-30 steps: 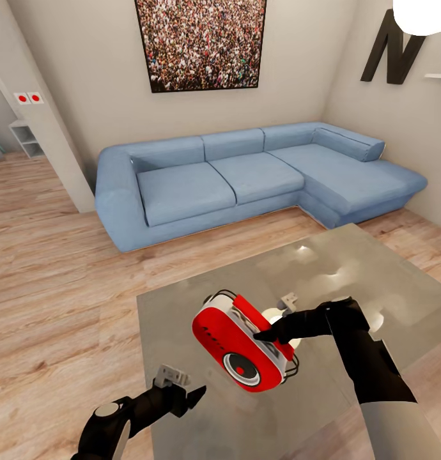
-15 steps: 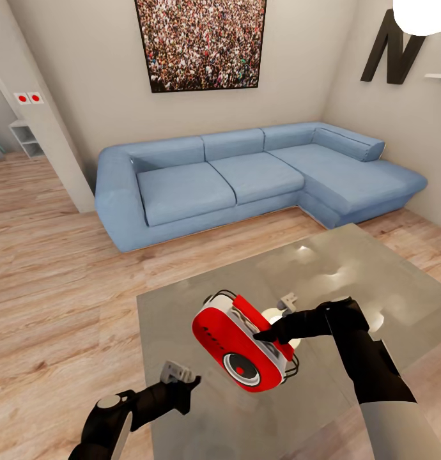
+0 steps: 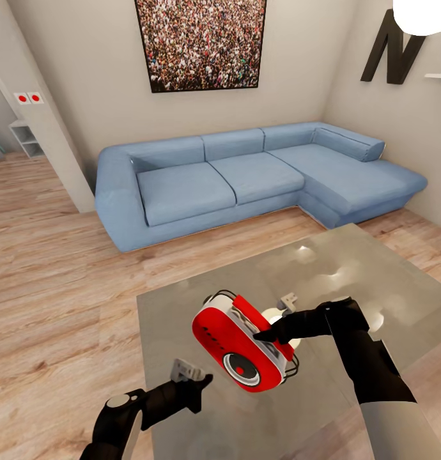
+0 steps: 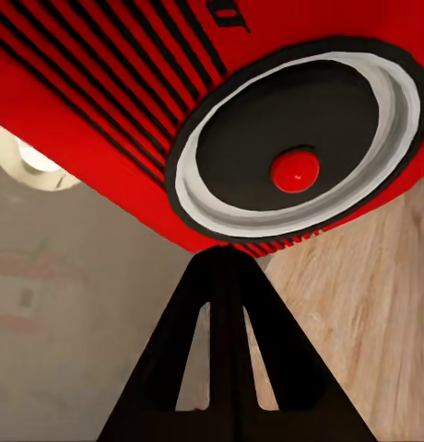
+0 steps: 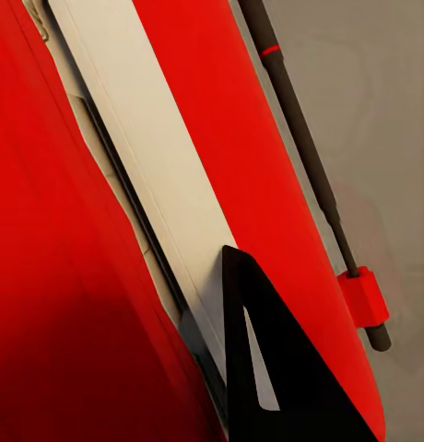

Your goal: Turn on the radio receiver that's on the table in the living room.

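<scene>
Above the table (image 3: 374, 281), the radio receiver (image 3: 239, 345) hangs tilted, pinched along its edge by the right gripper (image 3: 262, 333); rigid, light, likely slippery plastic, while the left gripper (image 3: 198, 386), fingers pressed together, points at its speaker.

The radio receiver (image 3: 243, 347) is hiding part of the right gripper (image 3: 266, 333); the picture's edge is cutting off the pendant lamp (image 3: 422, 16).

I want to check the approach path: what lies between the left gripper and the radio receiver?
Nothing: in the head view only bare table top shows between the left gripper and the radio receiver.
</scene>
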Controlling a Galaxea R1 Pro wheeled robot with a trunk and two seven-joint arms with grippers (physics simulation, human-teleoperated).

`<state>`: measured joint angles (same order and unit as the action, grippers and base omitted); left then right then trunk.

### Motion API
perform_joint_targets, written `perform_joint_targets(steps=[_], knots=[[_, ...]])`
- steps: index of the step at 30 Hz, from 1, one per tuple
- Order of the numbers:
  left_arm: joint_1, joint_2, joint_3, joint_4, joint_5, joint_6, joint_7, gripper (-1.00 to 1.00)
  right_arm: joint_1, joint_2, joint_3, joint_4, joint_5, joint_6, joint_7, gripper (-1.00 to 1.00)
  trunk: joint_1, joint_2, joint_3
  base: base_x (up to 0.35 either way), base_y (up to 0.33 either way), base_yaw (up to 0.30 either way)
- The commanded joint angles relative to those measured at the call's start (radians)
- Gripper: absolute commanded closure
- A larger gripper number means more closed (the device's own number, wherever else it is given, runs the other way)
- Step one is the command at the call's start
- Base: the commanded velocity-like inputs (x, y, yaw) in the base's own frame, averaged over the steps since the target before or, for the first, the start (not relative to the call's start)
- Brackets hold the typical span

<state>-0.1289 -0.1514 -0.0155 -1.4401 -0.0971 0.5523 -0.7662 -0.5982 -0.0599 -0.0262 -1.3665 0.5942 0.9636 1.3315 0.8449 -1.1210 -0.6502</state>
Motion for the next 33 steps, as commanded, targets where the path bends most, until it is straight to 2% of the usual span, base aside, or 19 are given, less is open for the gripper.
perform_joint_targets(steps=[1,9,14,18,33], knots=[[0.0,-0.001,0.0,0.0,0.0,0.0,-0.005,1.0,0.0,0.0,0.0,0.0,-0.005,0.003,0.0,1.0,0.0,0.0,0.0,0.0,0.0,0.0],[0.0,-0.01,-0.002,0.001,0.0,0.0,-0.035,1.0,0.0,0.0,0.001,0.0,-0.004,0.003,0.0,1.0,0.0,0.0,0.0,0.0,0.0,0.0],[0.0,-0.011,-0.053,0.001,0.0,-0.001,-0.035,1.0,0.0,0.0,0.002,0.0,-0.004,0.003,0.0,1.0,0.0,0.0,0.0,0.0,0.0,0.0],[0.0,-0.012,-0.067,0.001,0.002,-0.002,-0.035,1.0,0.0,0.0,0.002,0.0,-0.005,0.003,0.0,1.0,0.0,0.0,0.0,0.0,0.0,0.0],[0.0,-0.017,-0.071,0.0,0.013,-0.003,-0.035,1.0,0.0,0.0,0.002,0.0,-0.005,0.002,-0.015,1.0,0.0,0.0,0.0,0.0,0.0,0.0]])
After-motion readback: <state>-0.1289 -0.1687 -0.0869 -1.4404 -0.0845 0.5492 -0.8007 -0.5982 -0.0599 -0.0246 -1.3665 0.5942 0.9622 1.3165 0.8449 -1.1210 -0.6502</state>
